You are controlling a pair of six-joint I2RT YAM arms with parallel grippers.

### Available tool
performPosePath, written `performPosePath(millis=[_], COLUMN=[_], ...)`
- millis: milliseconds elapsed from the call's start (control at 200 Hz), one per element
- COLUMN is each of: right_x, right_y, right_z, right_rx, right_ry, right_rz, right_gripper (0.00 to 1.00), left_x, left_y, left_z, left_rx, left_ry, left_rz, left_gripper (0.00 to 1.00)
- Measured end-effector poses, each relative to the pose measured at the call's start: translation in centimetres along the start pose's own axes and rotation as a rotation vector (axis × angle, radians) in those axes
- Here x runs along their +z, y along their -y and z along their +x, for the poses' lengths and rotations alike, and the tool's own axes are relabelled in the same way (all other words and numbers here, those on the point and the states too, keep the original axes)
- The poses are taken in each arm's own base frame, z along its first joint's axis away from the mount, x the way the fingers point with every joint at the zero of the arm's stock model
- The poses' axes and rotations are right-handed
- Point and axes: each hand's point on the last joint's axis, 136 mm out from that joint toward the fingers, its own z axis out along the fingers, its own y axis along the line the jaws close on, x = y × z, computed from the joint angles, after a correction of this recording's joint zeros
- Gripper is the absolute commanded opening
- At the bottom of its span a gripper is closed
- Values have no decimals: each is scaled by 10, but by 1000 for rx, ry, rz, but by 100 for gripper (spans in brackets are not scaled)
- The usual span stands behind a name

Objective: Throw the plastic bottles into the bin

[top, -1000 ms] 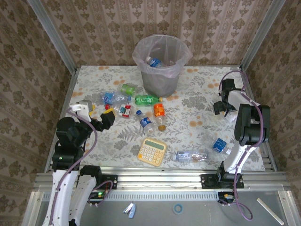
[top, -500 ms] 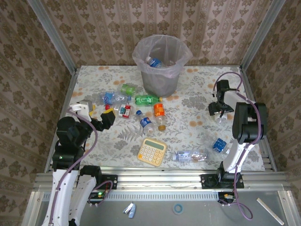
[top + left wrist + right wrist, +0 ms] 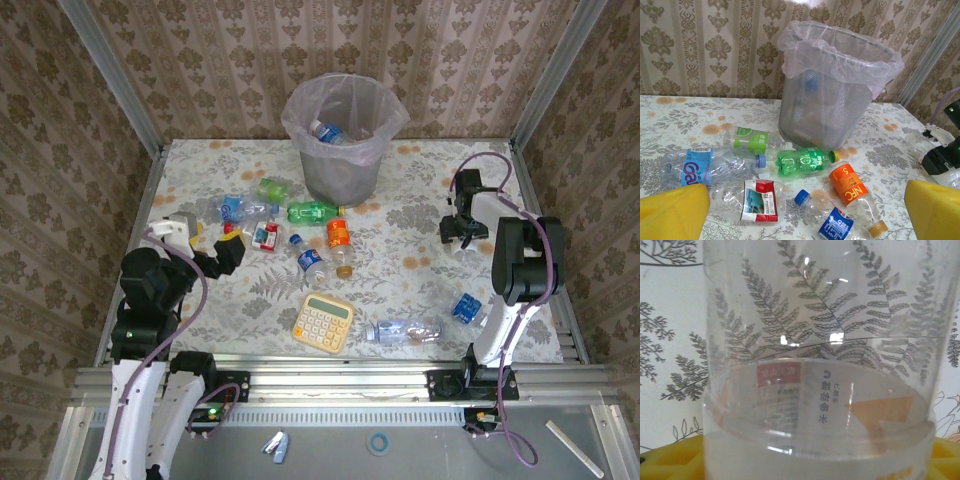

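Observation:
The bin, grey mesh with a pinkish liner, stands at the back and holds a bottle. On the right, my right gripper has its yellow fingers against both sides of a clear bottle. In front of the bin lie a green bottle, an orange one, a blue-labelled one and, further left, a crushed red-labelled one. My left gripper hangs open, short of them.
A yellow calculator lies near the front edge. A clear bottle and a blue-labelled bottle lie at the front right. Metal posts and patterned walls close in the table on three sides.
The right gripper has moved left and slightly away from the wall, and its jaws have come in around the clear bottle. The left arm has stayed put.

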Motion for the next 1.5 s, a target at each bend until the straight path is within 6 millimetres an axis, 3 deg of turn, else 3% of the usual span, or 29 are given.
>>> performPosePath(millis=[180,690,1205,1500], right_x=[-2,-27,-104,-128], right_y=[-7,-57,-105,-132], right_z=[-1,-11,-38,-39], right_rx=[22,-4,-27,-73], right_ry=[8,74,308,368], right_rz=[-37,-152,-257,-299], right_gripper=[58,54,53,51], left_x=[0,0,-1,-5], left_y=[0,0,0,2], left_z=[0,0,-1,-3], left_rx=[0,0,2,7], left_ry=[0,0,4,19], left_rz=[0,0,0,3], left_gripper=[100,100,100,100])
